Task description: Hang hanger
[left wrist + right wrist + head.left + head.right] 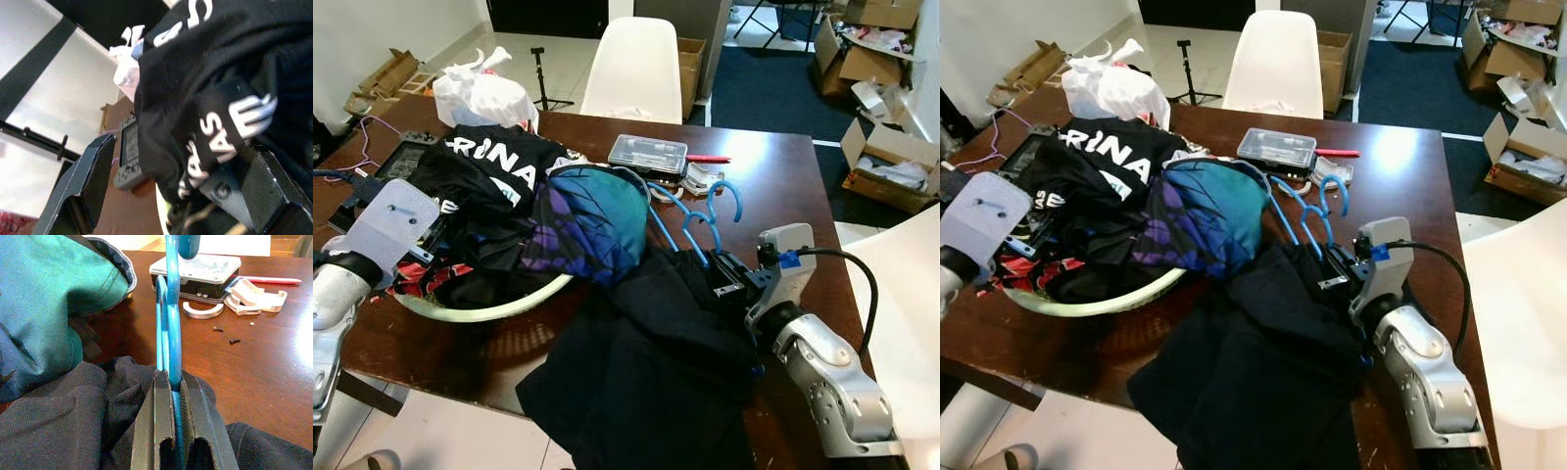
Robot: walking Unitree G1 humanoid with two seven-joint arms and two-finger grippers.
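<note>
Silver jointed arms, black cable, black-fingered right tool (177,396)

Brown table (783,166), white chair (634,69), tiled floor (558,59).

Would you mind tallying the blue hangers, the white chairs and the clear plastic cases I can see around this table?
Blue hanger, clamped in the right gripper: 1
White chairs, one behind the table and one at its right: 2
Clear plastic case: 1
Total: 4
</note>
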